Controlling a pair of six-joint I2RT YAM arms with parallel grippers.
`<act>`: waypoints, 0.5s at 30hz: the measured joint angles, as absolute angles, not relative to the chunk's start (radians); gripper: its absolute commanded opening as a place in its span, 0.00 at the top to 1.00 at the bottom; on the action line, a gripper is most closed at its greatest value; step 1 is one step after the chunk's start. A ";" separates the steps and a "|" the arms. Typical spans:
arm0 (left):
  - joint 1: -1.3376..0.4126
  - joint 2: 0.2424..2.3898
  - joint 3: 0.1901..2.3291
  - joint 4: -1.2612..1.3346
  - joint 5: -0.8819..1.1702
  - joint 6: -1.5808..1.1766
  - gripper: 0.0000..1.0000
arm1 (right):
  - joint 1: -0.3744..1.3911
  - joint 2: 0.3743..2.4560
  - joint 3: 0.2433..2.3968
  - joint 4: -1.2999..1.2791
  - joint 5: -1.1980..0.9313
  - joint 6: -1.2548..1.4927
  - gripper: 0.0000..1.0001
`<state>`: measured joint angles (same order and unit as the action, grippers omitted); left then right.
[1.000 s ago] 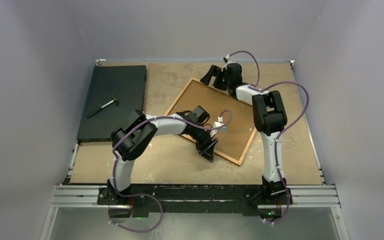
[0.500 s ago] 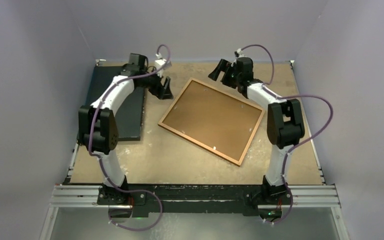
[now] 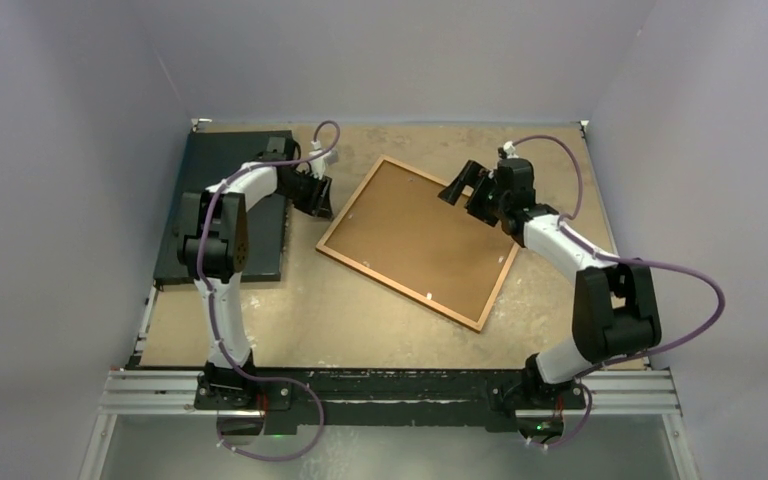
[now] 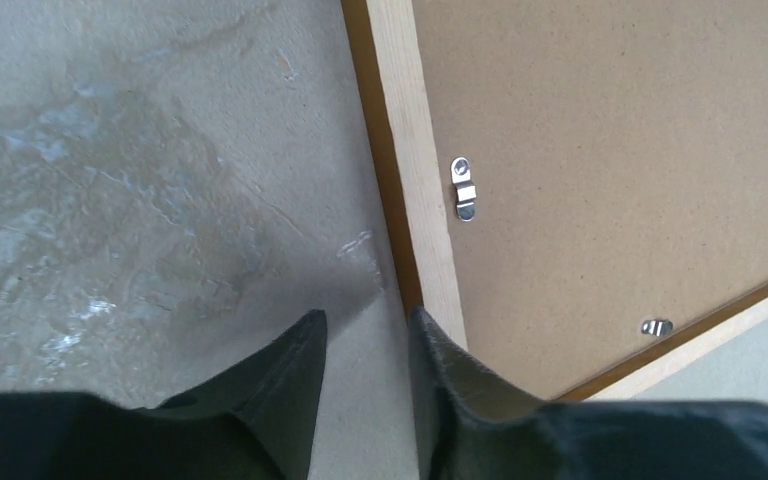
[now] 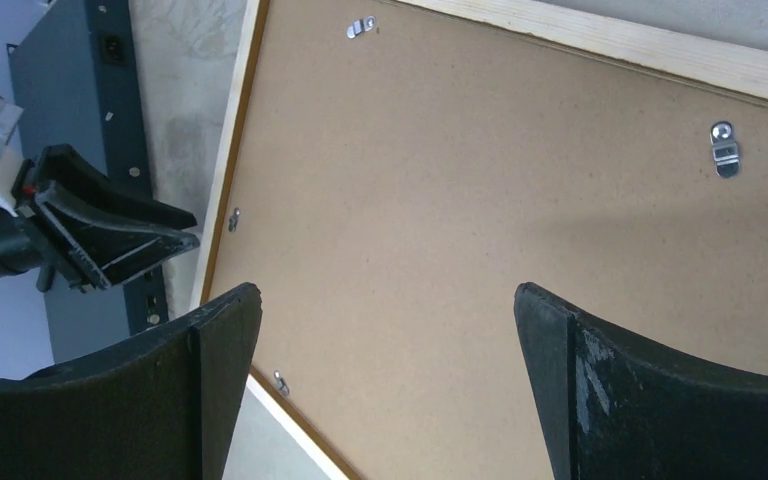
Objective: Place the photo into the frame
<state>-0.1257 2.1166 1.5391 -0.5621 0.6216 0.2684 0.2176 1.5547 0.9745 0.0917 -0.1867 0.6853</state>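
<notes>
The left hand has its two fingers a narrow gap apart, with nothing between them. Beneath that gap lies bare desk, pale and scuffed. Just past the right-side finger runs a short edge of the frame; that fingertip overlaps the pale wood strip in the wrist view, but whether it touches the wood cannot be told. Behind this hand, on the side away from the frame, a thick dark box stands on the desk, and the left arm reaches across it.

The right hand is spread wide and grips nothing. Straight below its fingers is the brown backing board that fills the frame. The hand hangs above the board near the frame's far right corner, apart from the surface. Small metal clips sit along the inside of the wooden border, their tabs over the board's margin.

The frame lies back-side up on the desk, turned at an angle, between the two hands. The left hand is at its far left edge and the right hand is over its far right part.
</notes>
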 measured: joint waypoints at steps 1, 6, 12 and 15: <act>-0.126 2.117 1.536 -0.561 0.624 0.268 0.75 | 0.220 1.534 0.963 0.092 -0.183 0.687 0.01; -0.126 2.117 1.484 -0.537 0.657 0.256 0.83 | 0.286 1.513 0.947 0.097 -0.175 0.701 0.01; -0.122 2.059 1.361 -0.467 0.723 0.242 0.84 | 0.439 1.615 0.945 0.167 -0.224 0.758 0.02; -0.124 2.019 1.283 -0.459 0.762 0.231 0.85 | 0.482 1.684 0.945 0.209 -0.260 0.790 0.04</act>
<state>-0.1238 2.0193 1.2827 -0.4595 0.7624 0.2310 0.4824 1.6840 0.9455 0.2092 -0.2600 0.7902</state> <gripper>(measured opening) 0.157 0.978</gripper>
